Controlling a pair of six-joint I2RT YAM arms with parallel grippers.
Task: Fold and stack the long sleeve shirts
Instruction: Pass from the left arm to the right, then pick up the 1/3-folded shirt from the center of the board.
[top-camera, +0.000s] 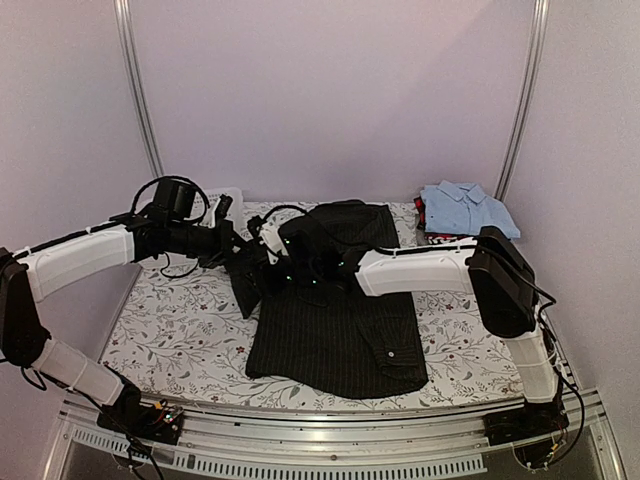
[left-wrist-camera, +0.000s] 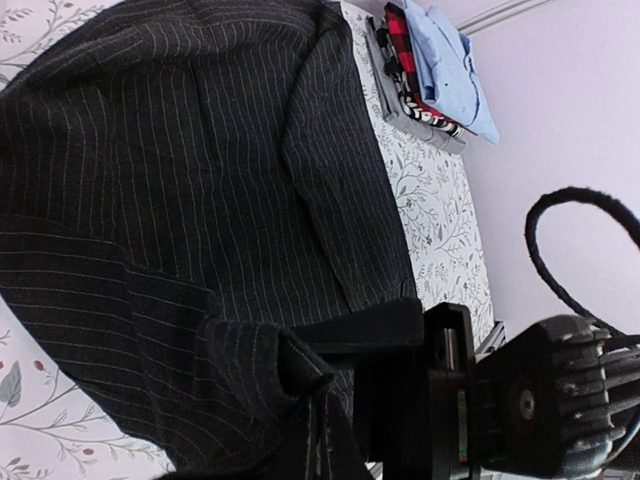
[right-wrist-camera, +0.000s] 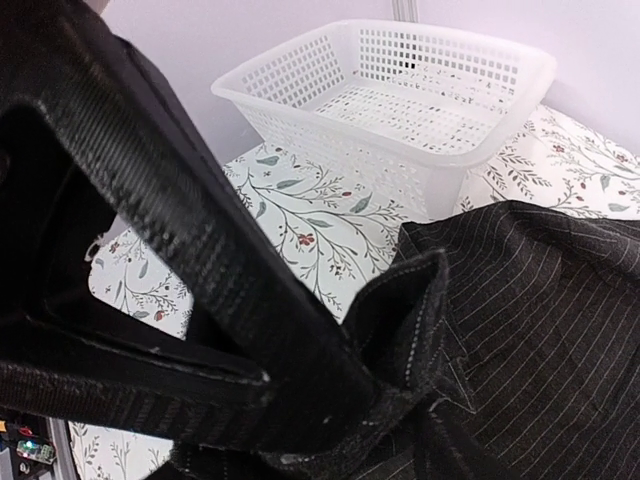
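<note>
We see the black pinstriped shirt spread over the middle of the floral tablecloth. Its lower part lies flat toward the near edge, and its left side is drawn up where the two arms meet. The left gripper reaches in from the left with its jaws fully closed. In its wrist view a raised fold of the pinstriped cloth stands pinched right at the fingers, and from above a flap of the same cloth hangs below it, so we read this as a firm hold on the shirt's edge. The right gripper comes across from the right, just beside the left one, over the same part of the shirt. In its wrist view one broad black finger runs diagonally through the foreground with a bunched ridge of the shirt pressed against it. We cannot tell whether its jaws are clamped on that ridge or merely touching it, since the gap between them is dark and hidden. The white mesh basket stands behind on the cloth at the back left. The light blue shirt rests folded at the back right corner, on top of a red-and-black checked cloth, well apart from both grippers.
</note>
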